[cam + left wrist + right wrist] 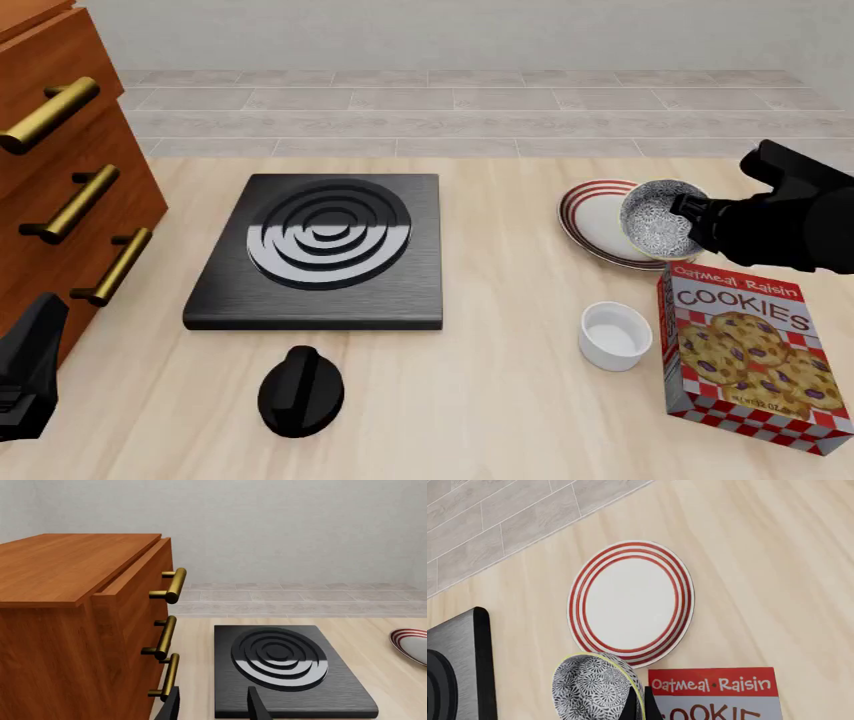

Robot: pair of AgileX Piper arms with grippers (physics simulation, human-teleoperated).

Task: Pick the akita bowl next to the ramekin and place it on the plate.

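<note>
Left gripper [213, 705]: low left of front view, fingers apart, holding nothing.
Ramekin [615, 336]: lower right, on the table, just left of the cookie box [751, 352].
Right gripper [691, 215]: right edge, clamped on the akita bowl's rim.
Akita bowl [659, 220]: raised, tilted, overlapping the plate's right part.
Plate [590, 222]: right of centre, on the table.
</note>
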